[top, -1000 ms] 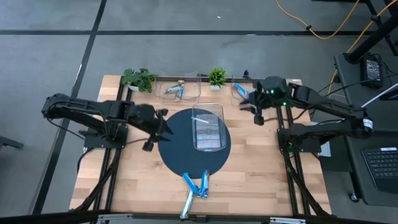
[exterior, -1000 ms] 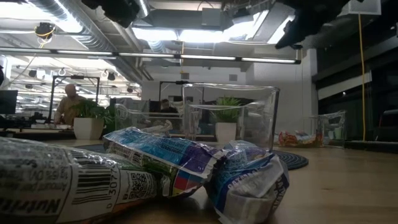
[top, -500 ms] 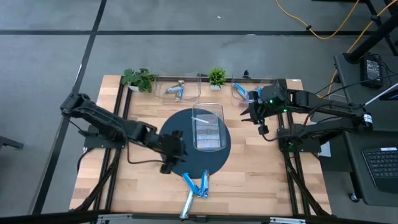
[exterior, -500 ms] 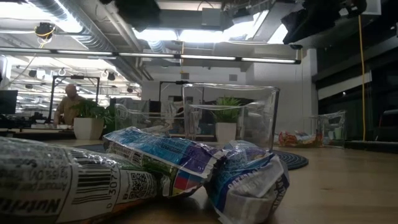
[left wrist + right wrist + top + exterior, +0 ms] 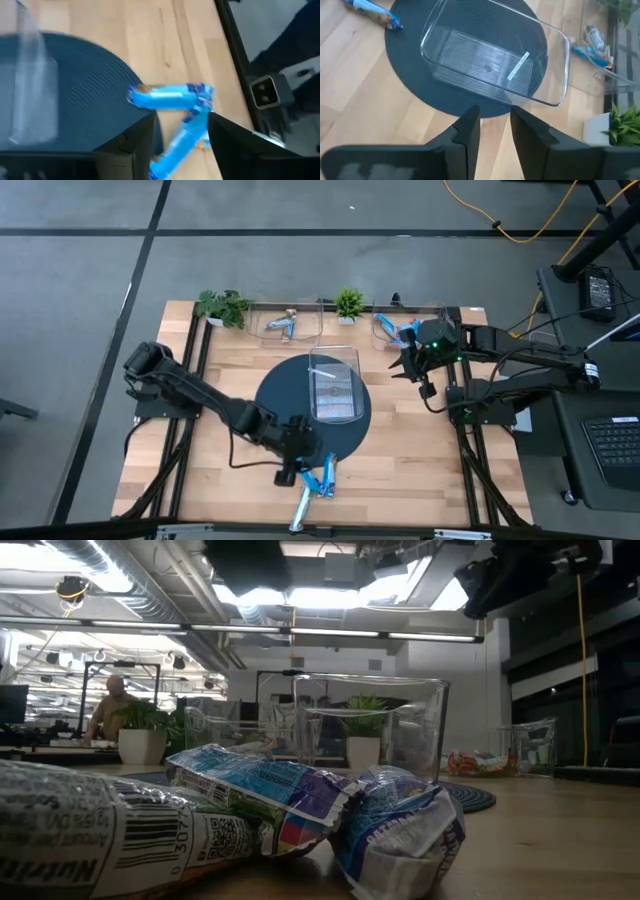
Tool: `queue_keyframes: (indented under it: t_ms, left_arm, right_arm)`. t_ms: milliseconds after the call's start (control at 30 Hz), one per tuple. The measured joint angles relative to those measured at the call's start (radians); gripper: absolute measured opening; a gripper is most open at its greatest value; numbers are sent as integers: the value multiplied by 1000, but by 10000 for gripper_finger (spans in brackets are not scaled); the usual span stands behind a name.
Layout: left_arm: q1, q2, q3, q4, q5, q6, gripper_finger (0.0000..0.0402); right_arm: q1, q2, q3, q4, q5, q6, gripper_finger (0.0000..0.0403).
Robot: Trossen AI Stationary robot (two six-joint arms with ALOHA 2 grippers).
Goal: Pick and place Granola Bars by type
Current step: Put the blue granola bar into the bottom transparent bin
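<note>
Two bright blue Granola Bars (image 5: pixel 318 479) lie crossed near the table's front edge, and a silvery white one (image 5: pixel 300 509) lies just in front of them. My left gripper (image 5: pixel 299 472) hovers open beside the blue bars. In the left wrist view, the bars (image 5: pixel 172 96) show between and beyond its fingers, untouched. The low view shows the silvery bar (image 5: pixel 100 830) and the blue ones (image 5: pixel 270 785) close up. My right gripper (image 5: pixel 428 388) hangs open at the right of the round mat, holding nothing (image 5: pixel 495 112).
An empty clear bin (image 5: pixel 335 385) stands on the dark round mat (image 5: pixel 285 395) at mid-table. Two clear bins at the far edge hold bars (image 5: pixel 283 326) (image 5: pixel 392 328), with small potted plants (image 5: pixel 224 307) (image 5: pixel 349 303) beside them. Bare wood lies to the front left and front right.
My left gripper has swept from the mat's left side toward the table's near edge and rightward, sinking until it is beside the blue bars. My right gripper has stayed near the far right bin and rolled its wrist a little. The bars have not moved.
</note>
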Motion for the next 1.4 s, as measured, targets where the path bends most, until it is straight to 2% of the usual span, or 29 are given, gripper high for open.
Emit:
queue_keyframes:
  t_ms: [233,433,733,1133,1200,1300,1400]
  left_arm:
    - [-82,39,-1,-96,-29,-17,220]
    - [-97,77,-1,-86,-36,57,235]
    - [-92,133,-1,-95,-38,153,235]
    - [-56,238,-1,-75,-52,219,235]
    - [-42,253,-1,-63,-27,216,234]
    - [-25,259,-2,-60,-14,194,222]
    - [-11,254,-1,-63,-18,166,192]
  right_arm:
    - [0,0,0,31,0,42,111]
    - [0,0,0,52,0,140,111]
    - [11,0,0,51,0,232,111]
    - [26,0,0,52,1,232,111]
    - [26,0,0,53,1,230,111]
    - [26,0,-1,53,1,229,111]
    - [26,0,-1,53,1,227,111]
